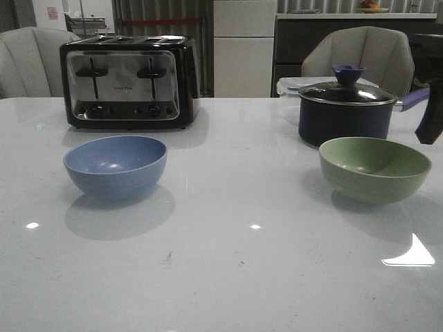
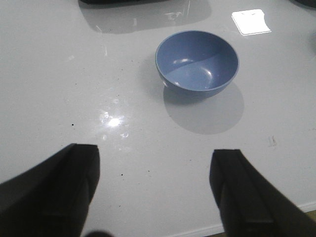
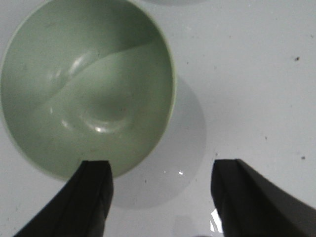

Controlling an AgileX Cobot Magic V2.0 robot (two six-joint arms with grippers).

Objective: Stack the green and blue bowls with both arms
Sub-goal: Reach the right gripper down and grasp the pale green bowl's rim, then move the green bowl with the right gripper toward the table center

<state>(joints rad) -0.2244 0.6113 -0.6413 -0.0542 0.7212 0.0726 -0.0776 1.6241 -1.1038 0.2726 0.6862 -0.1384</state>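
Observation:
The dusty blue bowl (image 1: 115, 166) stands upright and empty on the left of the white table; it also shows in the left wrist view (image 2: 197, 60). The pale green bowl (image 1: 374, 168) stands upright and empty on the right. My left gripper (image 2: 155, 151) is open and empty over bare table, well short of the blue bowl. My right gripper (image 3: 162, 164) is open and empty just above the green bowl (image 3: 86, 89), with one finger (image 3: 91, 197) over its near rim and the other over the table. Neither gripper shows clearly in the front view.
A black and chrome toaster (image 1: 128, 81) stands behind the blue bowl. A dark lidded saucepan (image 1: 346, 111) with a purple handle stands just behind the green bowl. A dark shape (image 1: 432, 117) is at the right edge. The table's edge (image 2: 207, 230) is near the left gripper.

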